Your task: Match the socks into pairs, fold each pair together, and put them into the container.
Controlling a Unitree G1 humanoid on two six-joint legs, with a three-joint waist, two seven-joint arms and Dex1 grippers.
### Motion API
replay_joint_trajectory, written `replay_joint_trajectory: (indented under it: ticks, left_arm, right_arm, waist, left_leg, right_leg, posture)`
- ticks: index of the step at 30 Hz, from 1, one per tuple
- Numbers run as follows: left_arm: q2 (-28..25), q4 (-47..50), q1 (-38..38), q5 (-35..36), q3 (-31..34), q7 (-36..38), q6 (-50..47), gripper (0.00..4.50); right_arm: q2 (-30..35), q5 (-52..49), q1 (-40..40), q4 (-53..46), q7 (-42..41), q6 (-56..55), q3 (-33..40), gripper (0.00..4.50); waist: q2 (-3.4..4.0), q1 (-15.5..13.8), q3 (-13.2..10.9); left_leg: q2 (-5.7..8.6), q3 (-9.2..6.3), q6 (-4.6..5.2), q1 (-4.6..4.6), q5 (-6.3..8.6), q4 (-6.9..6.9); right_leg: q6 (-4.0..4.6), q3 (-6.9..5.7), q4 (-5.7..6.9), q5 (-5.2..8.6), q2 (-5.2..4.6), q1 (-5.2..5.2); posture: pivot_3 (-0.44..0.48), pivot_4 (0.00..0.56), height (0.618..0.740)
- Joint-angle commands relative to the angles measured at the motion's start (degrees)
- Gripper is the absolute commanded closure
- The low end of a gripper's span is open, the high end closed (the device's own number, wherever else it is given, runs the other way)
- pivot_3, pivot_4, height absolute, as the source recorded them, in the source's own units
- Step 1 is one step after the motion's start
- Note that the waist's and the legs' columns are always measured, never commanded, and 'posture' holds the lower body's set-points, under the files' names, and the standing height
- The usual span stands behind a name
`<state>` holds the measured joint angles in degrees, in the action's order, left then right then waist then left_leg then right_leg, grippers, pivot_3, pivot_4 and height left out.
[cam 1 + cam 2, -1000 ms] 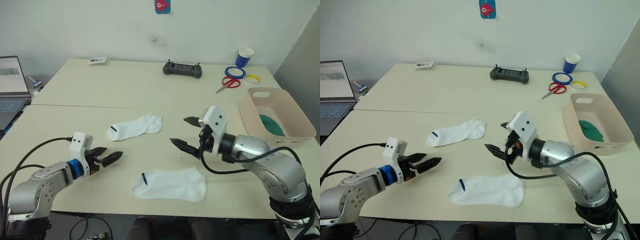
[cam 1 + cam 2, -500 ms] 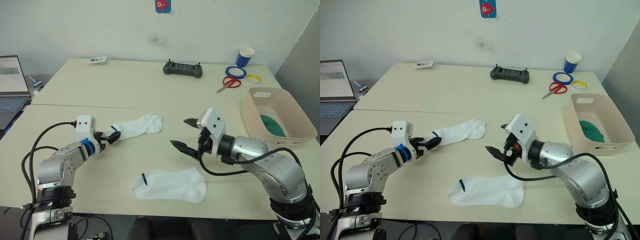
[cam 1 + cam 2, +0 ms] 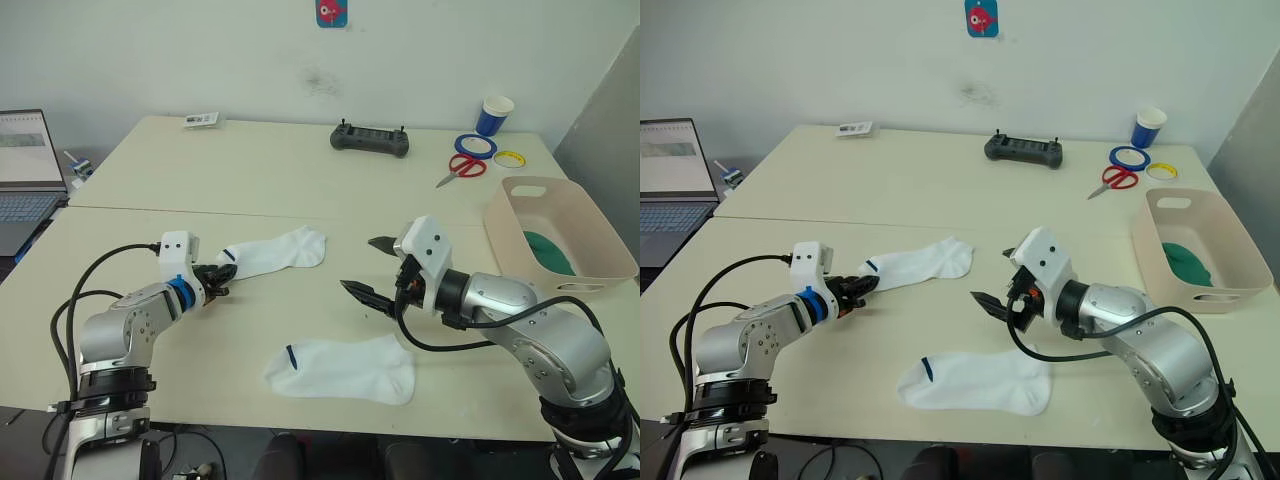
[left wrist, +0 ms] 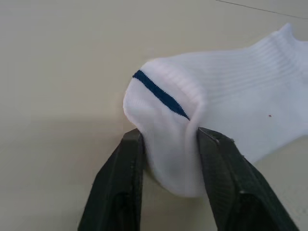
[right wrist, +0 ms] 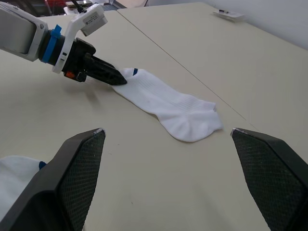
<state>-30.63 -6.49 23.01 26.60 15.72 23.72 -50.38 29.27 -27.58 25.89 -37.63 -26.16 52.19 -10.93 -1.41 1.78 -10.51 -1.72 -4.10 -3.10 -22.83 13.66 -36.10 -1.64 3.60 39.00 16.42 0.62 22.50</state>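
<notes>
Gripping the cuff end of the far white sock [image 4: 211, 120], my left gripper [image 4: 168, 166] has its two black fingers [image 4: 122, 178] pressed against either side of the bunched fabric just below the dark blue stripe. That sock lies flat toward the middle of the table [image 3: 270, 180], cuff pointing to the left edge, toe toward the centre.

My right gripper [image 3: 374, 270] hovers above the table surface to the right of that sock, fingers spread wide, nothing between them. It sits apart from both white socks.

The near white sock [image 3: 345, 368] lies flat by the front edge of the table, cuff stripe at its left end, untouched by either gripper.

The beige-pink container [image 3: 600, 262] stands at the right edge of the table. I see a dark green sock bundle [image 3: 547, 250] inside it, against the bottom.

Along the far edge: a black handheld controller [image 3: 370, 139], a blue-and-white paper cup [image 3: 493, 114] at the far right corner, a blue tape roll [image 3: 469, 144], a yellow tape roll [image 3: 508, 158] and red-handled scissors [image 3: 458, 166] close together beside the cup. A small card [image 3: 201, 120] rests nearer the far left corner. A laptop [image 3: 22, 165] sits off the left edge on a separate surface.
</notes>
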Motion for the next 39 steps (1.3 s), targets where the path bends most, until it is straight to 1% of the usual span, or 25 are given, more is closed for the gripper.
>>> replay_joint_trajectory:
  ticks: [1, 2, 3, 5, 9, 12, 16, 18, 24, 28, 31, 34, 38, 39]
  left_arm:
    - [-0.35, 2.34, -1.27, 1.66, -0.54, 2.81, -1.55, 4.08]
    - [-0.58, 3.27, -1.75, 2.48, -0.57, 3.84, -2.32, 4.34]
    - [-1.12, 5.04, -2.65, 3.7, -0.87, 5.61, -3.43, 4.48]
    - [-2.53, 8.74, -4.68, 5.98, -1.73, 9.05, -5.63, 4.48]
    - [-5.13, 13.52, -8.17, 9.56, -1.46, 13.14, -9.34, 4.48]
    - [-7.35, 15.66, -10.2, 12.14, -0.64, 15.78, -11.49, 4.48]
    - [-11.42, 18.5, -13.8, 15.45, -0.4, 20.32, -14.0, 4.48]
    - [-12.96, 18.69, -15.35, 15.27, -0.85, 21.47, -13.49, 4.48]
    - [-13.18, 17.04, -16.4, 12.9, -1.8, 21.04, -10.6, 4.48]
    - [-13.13, 17.03, -16.47, 12.37, -2.43, 21.17, -9.79, 4.48]
    - [-12.65, 16.76, -16.2, 11.92, -2.37, 20.55, -9.15, 4.5]
    - [-12.47, 16.71, -16.16, 11.89, -2.3, 20.26, -8.93, 4.5]
    - [-12.13, 16.72, -16.26, 11.67, -2.38, 19.95, -8.4, 4.5]
    - [-12.08, 16.69, -16.19, 11.64, -2.41, 19.87, -8.31, 4.5]
  right_arm:
    - [0.35, 0.79, 0.42, -1.9, -0.1, -0.54, -0.19, 0.0]
    - [0.31, 0.87, 0.37, -1.91, -0.1, -0.55, -0.31, 0.0]
    - [0.23, 1.0, 0.31, -1.9, -0.13, -0.58, -0.51, 0.0]
    - [0.04, 1.27, 0.23, -1.8, -0.13, -0.65, -0.88, 0.0]
    - [-0.91, 2.18, 0.22, -0.66, 0.0, -1.1, -2.1, 0.0]
    - [-2.74, 4.21, 1.11, 3.01, 0.67, -2.56, -4.12, 0.0]
    - [-6.31, 8.51, 3.24, 10.94, 1.38, -5.82, -7.59, 0.0]
    - [-9.54, 10.37, 4.35, 16.58, 2.24, -7.77, -8.87, 0.0]
    - [-18.9, 16.64, 8.81, 37.34, 4.73, -16.2, -10.17, 0.0]
    - [-23.95, 18.26, 11.21, 46.89, 5.2, -19.31, -8.89, 0.0]
    - [-24.85, 20.39, 11.63, 50.24, 4.09, -20.89, -10.34, 0.6]
    - [-25.05, 21.63, 11.44, 50.51, 3.19, -21.14, -10.59, 1.64]
    - [-24.69, 22.79, 9.91, 48.39, 2.05, -20.62, -10.72, 3.07]
    - [-24.66, 22.99, 9.71, 48.0, 1.87, -20.54, -10.64, 3.5]
  waist:
    - [0.0, 0.03, 0.0]
    - [0.0, 0.05, 0.0]
    - [0.0, 0.08, 0.0]
    - [0.0, 0.1, 0.0]
    - [0.0, 0.13, 0.0]
    - [0.0, 0.17, 0.0]
    - [0.03, 0.64, -0.02]
    - [0.02, 0.69, -0.02]
    - [0.03, 1.01, -0.02]
    - [0.03, 1.01, -0.02]
    - [0.03, 1.02, -0.02]
    - [0.04, 1.04, -0.02]
    - [0.04, 1.1, -0.02]
    - [0.04, 1.1, -0.02]
  left_leg:
    - [0.0, 0.0, 0.0, 0.0, 0.0, 0.0]
    - [0.0, 0.0, 0.0, 0.01, 0.0, 0.0]
    - [0.0, 0.0, 0.0, 0.0, 0.0, 0.0]
    - [-0.01, 0.01, 0.0, 0.0, 0.0, 0.01]
    - [-0.03, -0.01, 0.0, -0.02, 0.0, 0.02]
    - [-0.06, -0.03, 0.0, 0.01, 0.0, 0.02]
    - [-0.07, 0.03, 0.0, 0.02, 0.0, 0.01]
    - [-0.07, 0.05, 0.0, 0.02, 0.0, 0.02]
    - [-0.1, 0.04, 0.0, 0.0, 0.0, 0.04]
    - [-0.08, 0.08, -0.01, -0.04, 0.0, 0.04]
    - [-0.08, 0.08, -0.01, -0.03, 0.0, 0.06]
    - [-0.09, 0.06, -0.01, -0.05, 0.0, 0.07]
    - [-0.09, 0.06, -0.01, -0.03, 0.0, 0.07]
    - [-0.09, 0.05, -0.01, -0.03, 0.0, 0.07]
  right_leg:
    - [0.0, 0.0, 0.0, 0.0, 0.0, 0.0]
    - [0.0, 0.0, 0.0, 0.0, 0.0, 0.0]
    - [-0.01, 0.0, 0.0, 0.01, 0.0, 0.0]
    - [0.0, 0.02, -0.01, 0.01, 0.0, 0.01]
    - [0.0, 0.0, -0.01, 0.01, 0.0, 0.03]
    - [-0.05, 0.0, 0.0, 0.04, 0.03, 0.04]
    - [-0.03, 0.06, 0.02, 0.03, 0.05, 0.07]
    - [-0.02, 0.08, 0.02, 0.03, 0.05, 0.1]
    - [0.11, 0.06, 0.02, -0.03, 0.07, 0.13]
    - [0.2, 0.1, 0.01, -0.09, 0.06, 0.16]
    - [0.23, 0.09, 0.01, -0.1, 0.06, 0.18]
    - [0.24, 0.09, 0.01, -0.11, 0.06, 0.18]
    - [0.22, 0.08, 0.03, -0.1, 0.06, 0.18]
    - [0.22, 0.07, 0.04, -0.1, 0.06, 0.18]
  posture:
    - [0.0, 0.15, 0.74]
    - [0.0, 0.15, 0.74]
    - [0.0, 0.15, 0.74]
    - [0.0, 0.15, 0.74]
    - [0.0, 0.15, 0.74]
    - [0.0, 0.15, 0.74]
    - [0.0, 0.15, 0.74]
    - [0.0, 0.15, 0.74]
    - [0.0, 0.15, 0.74]
    - [0.0, 0.15, 0.74]
    - [0.0, 0.15, 0.74]
    - [0.0, 0.15, 0.74]
    - [0.0, 0.15, 0.74]
    - [0.0, 0.15, 0.74]
